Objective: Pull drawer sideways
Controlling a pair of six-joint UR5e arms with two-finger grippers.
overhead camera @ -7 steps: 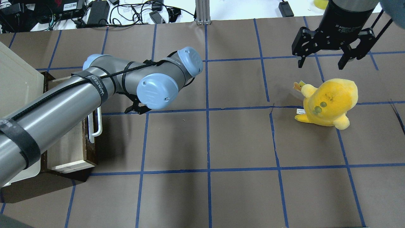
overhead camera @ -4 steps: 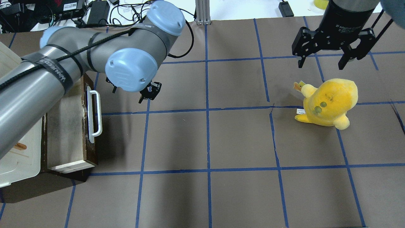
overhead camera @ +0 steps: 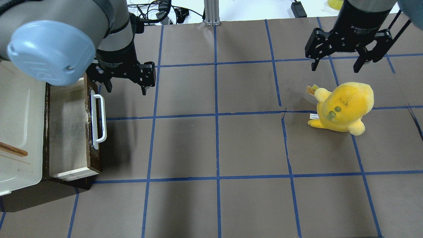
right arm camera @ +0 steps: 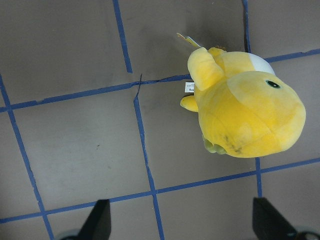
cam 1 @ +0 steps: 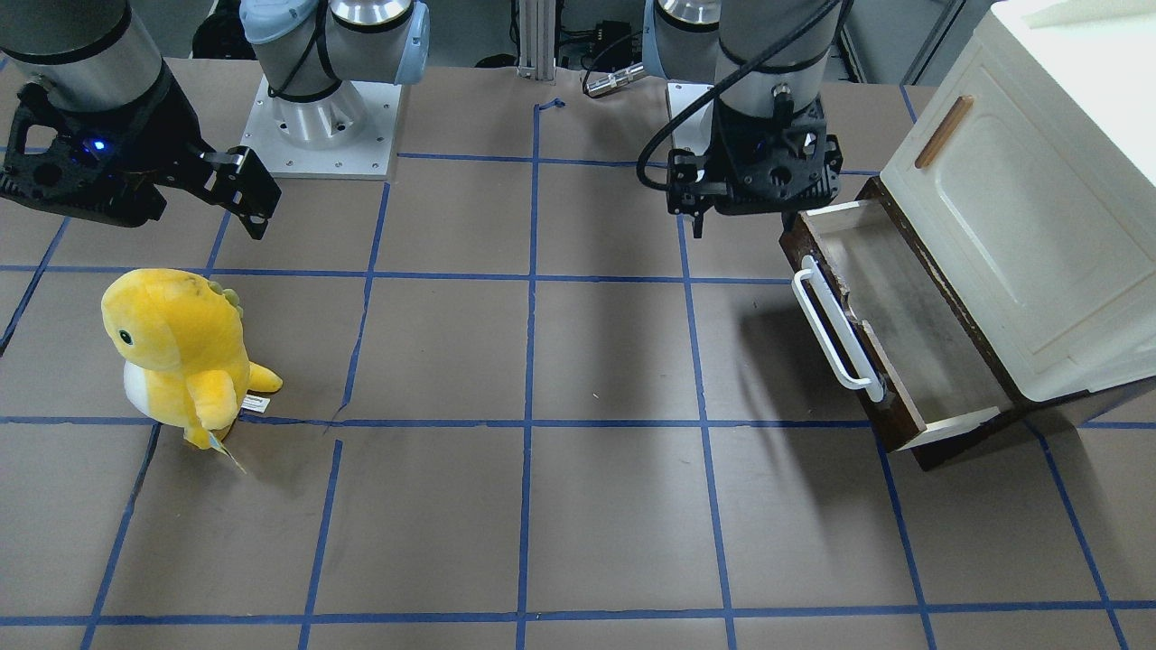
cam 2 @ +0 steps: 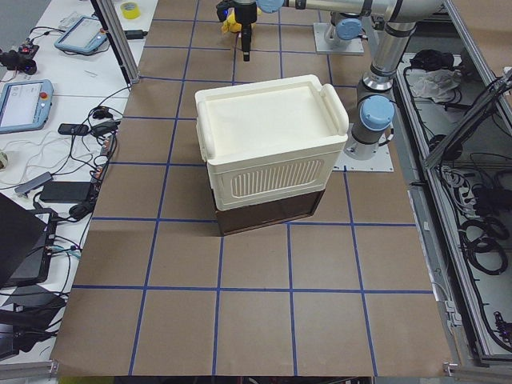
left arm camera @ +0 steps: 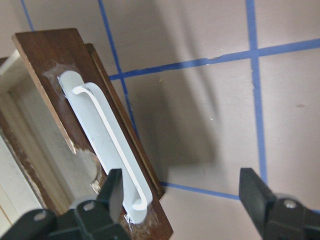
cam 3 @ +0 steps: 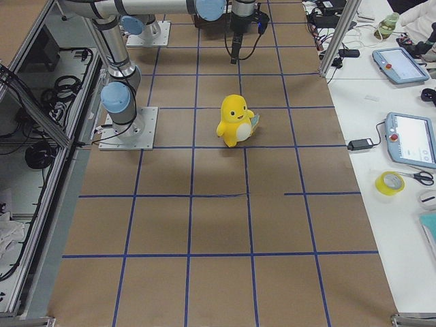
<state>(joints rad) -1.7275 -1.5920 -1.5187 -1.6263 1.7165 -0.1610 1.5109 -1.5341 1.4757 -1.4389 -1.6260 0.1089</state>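
The drawer (overhead camera: 67,132) stands pulled out from under the cream cabinet (overhead camera: 19,109). It has a dark-brown front, a white bar handle (overhead camera: 98,120) and a pale, empty interior. It also shows in the front-facing view (cam 1: 903,316) and its handle in the left wrist view (left arm camera: 107,135). My left gripper (overhead camera: 126,88) is open and empty. It hangs above the table beside one end of the handle and is apart from it; it also shows in the front-facing (cam 1: 748,217) and left wrist (left arm camera: 184,200) views. My right gripper (overhead camera: 334,67) is open and empty, above and just beyond the plush.
A yellow plush toy (overhead camera: 343,105) stands on the brown, blue-taped table at the right; it also shows in the front-facing view (cam 1: 172,352) and the right wrist view (right arm camera: 245,115). The cabinet door with a tan wooden handle (cam 1: 944,131) rises above the drawer.
My left arm has swung up and away from over the drawer, and the gripper now hangs by the handle's end. The drawer, the right arm and the plush have not moved.
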